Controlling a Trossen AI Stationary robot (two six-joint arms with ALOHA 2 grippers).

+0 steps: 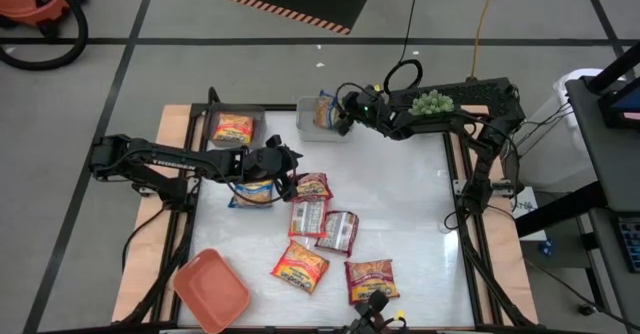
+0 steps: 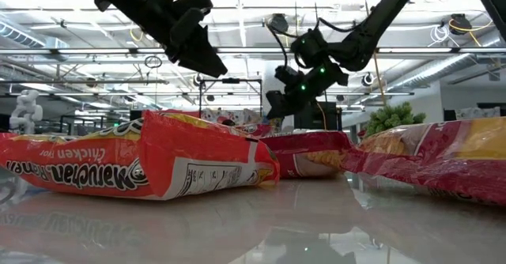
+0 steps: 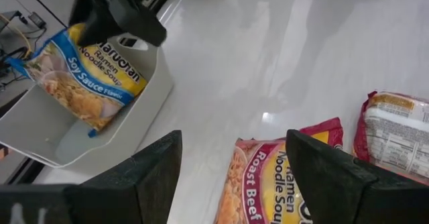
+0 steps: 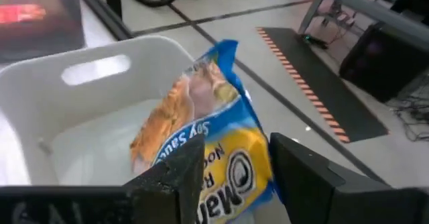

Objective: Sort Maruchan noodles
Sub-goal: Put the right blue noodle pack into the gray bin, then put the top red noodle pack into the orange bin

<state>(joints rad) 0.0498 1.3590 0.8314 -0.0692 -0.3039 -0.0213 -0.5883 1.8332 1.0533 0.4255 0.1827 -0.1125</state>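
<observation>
Several Maruchan noodle packets lie flat on the white table: red ones (image 1: pixel 313 186) (image 1: pixel 300 266) (image 1: pixel 370 279), silvery-pink ones (image 1: pixel 338 232) and a blue one (image 1: pixel 252 196). My left gripper (image 1: pixel 290 169) (image 3: pixel 234 143) hangs open above them, over a red Roast Beef packet (image 3: pixel 268 184). My right gripper (image 1: pixel 342 114) (image 4: pixel 236 143) is open at the white bin (image 1: pixel 312 126). In that bin a blue Soy Sauce packet (image 4: pixel 201 117) (image 3: pixel 87 76) leans tilted, its lower end on the bin floor. It is wider than the finger gap and shows beyond it. My right gripper reaches slanting down into the white bin from the table's right. Its fingers (image 4: pixel 174 177) stand at the upper part (image 3: pixel 80 39) of the blue packet. Whether they touch the packet I cannot tell. The packet's face, not its edge, shows between them.
A dark bin (image 1: pixel 235 129) at the far left holds an orange packet. A salmon-red bin (image 1: pixel 210 289) sits at the near left corner. A green bunch (image 1: pixel 432 102) rests behind the right arm. Bare table lies to the right (image 1: pixel 410 204).
</observation>
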